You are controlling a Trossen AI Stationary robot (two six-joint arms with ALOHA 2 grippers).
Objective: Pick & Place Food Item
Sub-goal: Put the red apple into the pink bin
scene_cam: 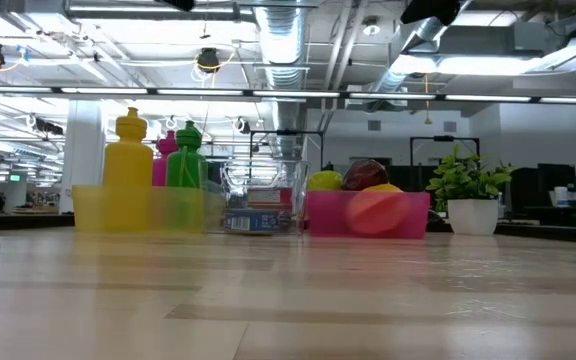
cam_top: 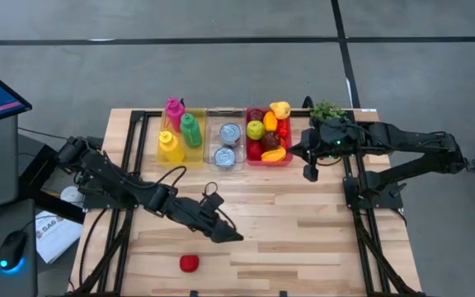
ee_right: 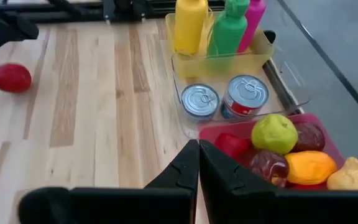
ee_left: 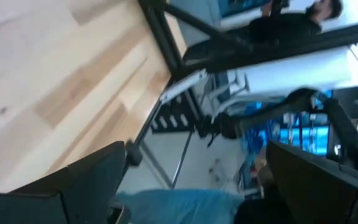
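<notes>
A small red food item (cam_top: 189, 262) lies on the wooden table near its near edge; the right wrist view shows it too (ee_right: 11, 78). My left gripper (cam_top: 229, 233) hovers just to the right of it and farther from the near edge. It is open and holds nothing, and its wrist view (ee_left: 197, 168) looks past the table's edge into the room. My right gripper (cam_top: 310, 173) is shut and empty, standing beside the near right corner of the pink bin of fruit and vegetables (cam_top: 269, 136). In its own view, the shut fingers (ee_right: 199, 152) point over that bin (ee_right: 272, 149).
Along the far side stand a yellow bin of squeeze bottles (cam_top: 176, 136), a clear bin with two cans (cam_top: 227, 144) and the pink bin. A potted plant (cam_top: 326, 109) sits at the far right corner. A person (ee_left: 291, 25) shows beyond the table.
</notes>
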